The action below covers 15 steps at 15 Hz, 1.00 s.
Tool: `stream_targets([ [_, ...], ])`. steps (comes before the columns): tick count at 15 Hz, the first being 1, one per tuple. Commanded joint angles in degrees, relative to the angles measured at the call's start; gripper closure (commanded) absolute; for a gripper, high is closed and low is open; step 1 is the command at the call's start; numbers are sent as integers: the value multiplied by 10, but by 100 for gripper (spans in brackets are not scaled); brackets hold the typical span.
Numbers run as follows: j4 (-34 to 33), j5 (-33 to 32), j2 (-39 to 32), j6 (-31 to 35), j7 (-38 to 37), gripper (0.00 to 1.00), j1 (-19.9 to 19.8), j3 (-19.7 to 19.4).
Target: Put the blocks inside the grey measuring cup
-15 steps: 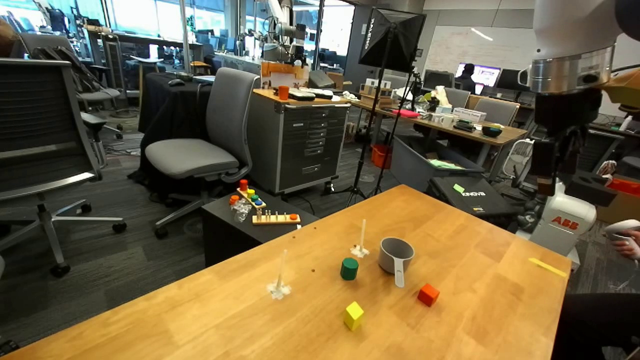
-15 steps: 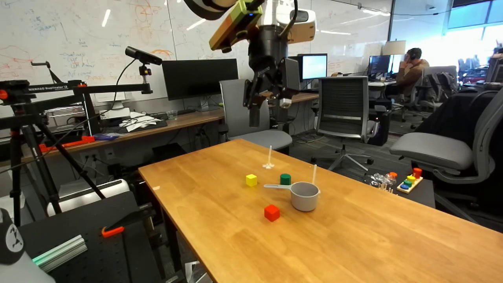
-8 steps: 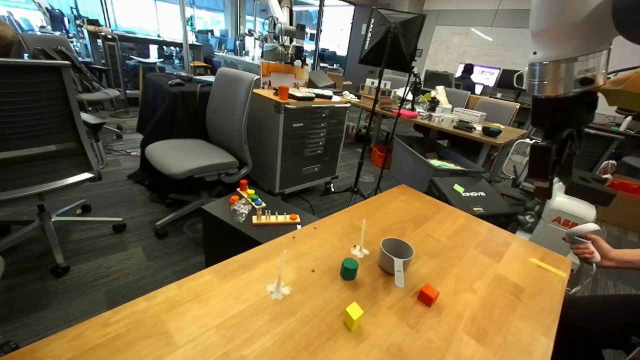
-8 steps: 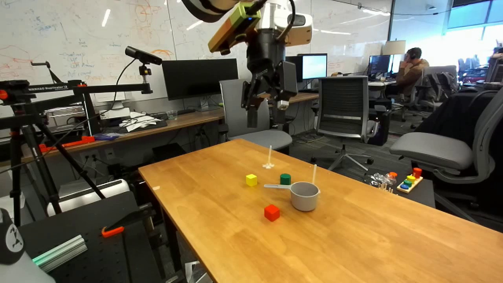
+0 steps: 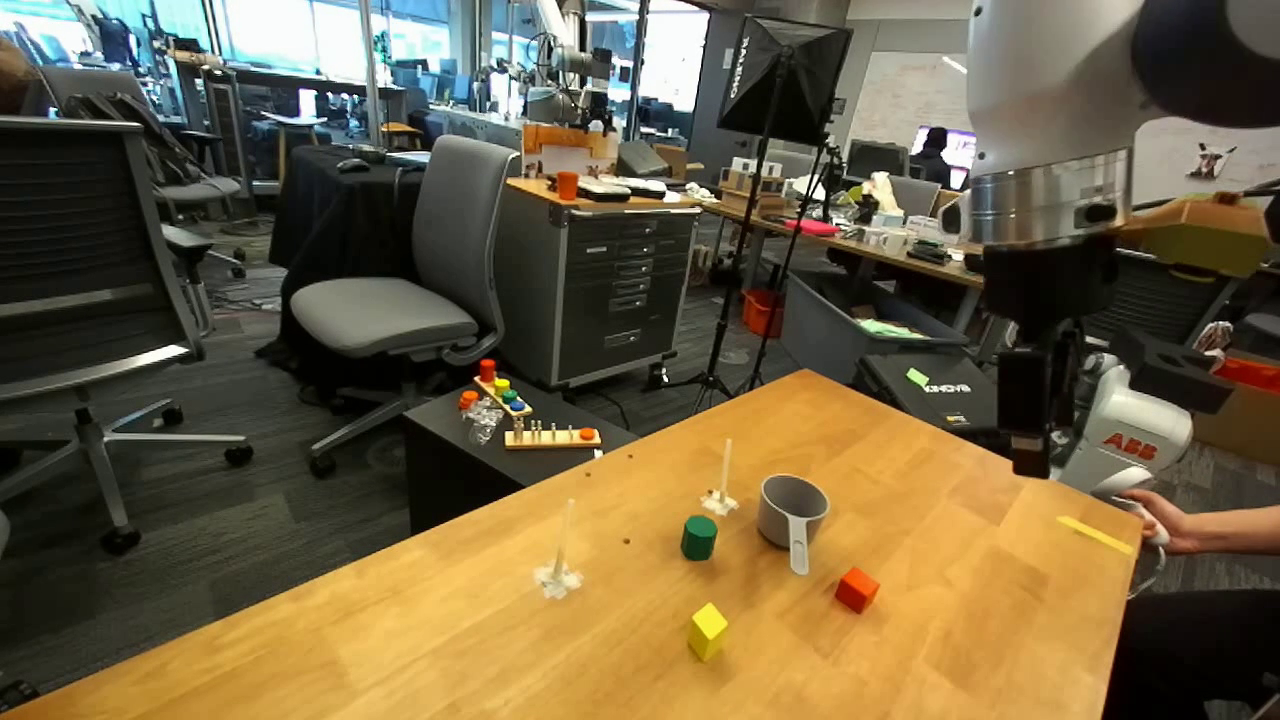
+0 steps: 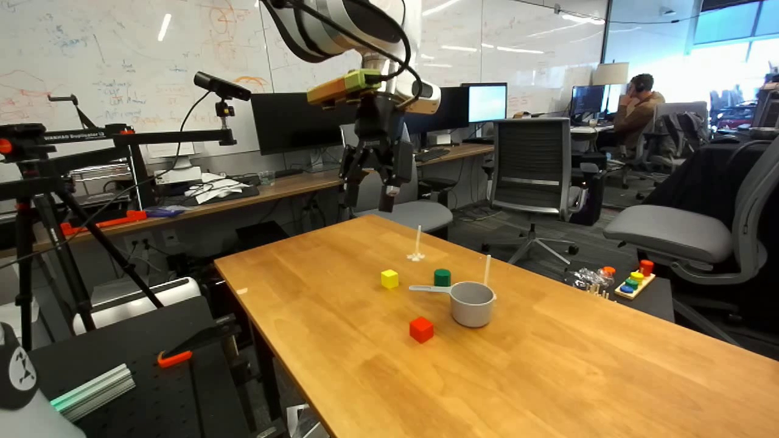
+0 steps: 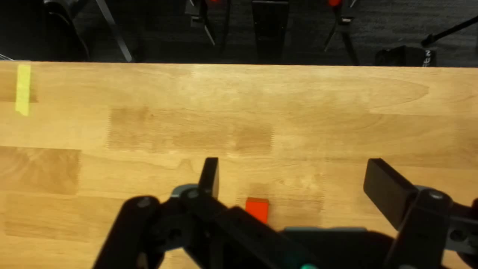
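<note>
The red block (image 5: 857, 590) lies on the table beside the grey measuring cup (image 5: 793, 510). The yellow block (image 5: 708, 632) and the dark green round-sided block (image 5: 699, 538) stand apart from the cup. All four also show in an exterior view: red (image 6: 421, 329), yellow (image 6: 389, 279), green (image 6: 442, 278), cup (image 6: 473, 304). No block shows in the cup. My gripper (image 6: 369, 201) is open and empty, above the table. In the wrist view the red block (image 7: 257, 209) shows below my open fingers (image 7: 293, 170), partly hidden by the gripper's linkage. Cup, yellow and green blocks are out of that view.
Two thin upright pegs (image 5: 727, 470) (image 5: 563, 540) are fixed to the table near the green block. A yellow tape strip (image 5: 1095, 535) lies near the table edge. A person's hand with a controller (image 5: 1160, 525) is beyond that edge.
My gripper has moved lower and leftward in both exterior views, mostly in the last half second, and stays open. The blocks and the cup have not moved.
</note>
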State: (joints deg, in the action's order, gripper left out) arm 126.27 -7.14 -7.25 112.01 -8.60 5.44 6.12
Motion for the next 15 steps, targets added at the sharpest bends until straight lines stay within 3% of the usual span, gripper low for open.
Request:
stream_targets([
  [1,-52,-6,-54,-18,33,0,10,0],
  [6,-113,-87,-91,-18,7,0,37,-2],
  [10,-195,-108,-113,-37,0,0,56,0],
  [11,-142,-91,-93,-6,13,0,45,-1],
  [15,-175,-95,-102,-18,12,0,53,-1],
])
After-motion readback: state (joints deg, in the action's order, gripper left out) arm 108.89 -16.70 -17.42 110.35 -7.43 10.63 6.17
